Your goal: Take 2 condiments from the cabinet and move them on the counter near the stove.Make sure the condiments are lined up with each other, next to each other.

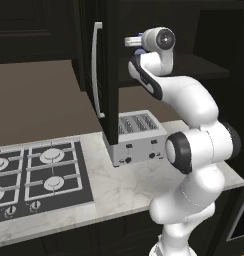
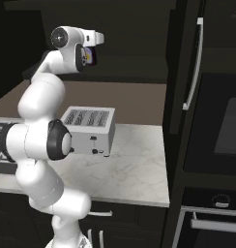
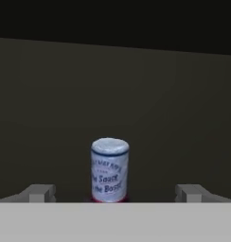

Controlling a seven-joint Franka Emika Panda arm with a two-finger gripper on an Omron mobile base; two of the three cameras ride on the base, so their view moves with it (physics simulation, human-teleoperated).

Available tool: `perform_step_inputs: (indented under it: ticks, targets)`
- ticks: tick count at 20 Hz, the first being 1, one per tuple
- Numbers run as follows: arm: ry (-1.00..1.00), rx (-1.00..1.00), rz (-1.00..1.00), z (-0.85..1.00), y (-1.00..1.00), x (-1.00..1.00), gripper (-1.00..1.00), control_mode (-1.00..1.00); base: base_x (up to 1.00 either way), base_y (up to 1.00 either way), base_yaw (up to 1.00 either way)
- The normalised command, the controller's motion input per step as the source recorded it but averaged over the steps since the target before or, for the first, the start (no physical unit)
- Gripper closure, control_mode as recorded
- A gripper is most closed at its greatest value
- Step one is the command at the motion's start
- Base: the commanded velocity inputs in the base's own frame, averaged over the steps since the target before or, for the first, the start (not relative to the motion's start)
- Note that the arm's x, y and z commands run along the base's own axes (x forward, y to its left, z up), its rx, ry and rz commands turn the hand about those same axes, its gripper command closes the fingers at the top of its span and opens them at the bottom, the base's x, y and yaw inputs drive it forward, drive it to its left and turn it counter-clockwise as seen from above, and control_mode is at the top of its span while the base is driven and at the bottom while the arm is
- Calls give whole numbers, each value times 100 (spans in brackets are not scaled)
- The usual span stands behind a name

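A white robot arm (image 2: 42,145) rises at nine o'clock, reaching toward eleven o'clock into a dark cabinet (image 2: 134,43). A silver toaster (image 2: 91,128) sits on the marbled counter (image 2: 134,174).

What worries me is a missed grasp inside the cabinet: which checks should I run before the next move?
1. Gripper open: ok.
2. Condiment bottle upright on the shelf: ok.
3. Bottle centred between the fingertips: ok in the hand view.
4. Bottle deep enough between the fingers to close: cannot tell.
5. Cabinet door swung open, clear of the arm: ok.
6. Bare counter between stove and toaster for setting down: ok.
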Motion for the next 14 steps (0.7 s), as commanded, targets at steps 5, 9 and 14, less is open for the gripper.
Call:
perform_step_inputs:
  ticks: [5,9,14]
  targets:
    - [0,0,-1,0,0,10,-100,-100,0,0,0]
    - [0,0,-2,0,0,10,-100,-100,0,0,0]
    - [0,0,-1,0,0,8,-100,-100,0,0,0]
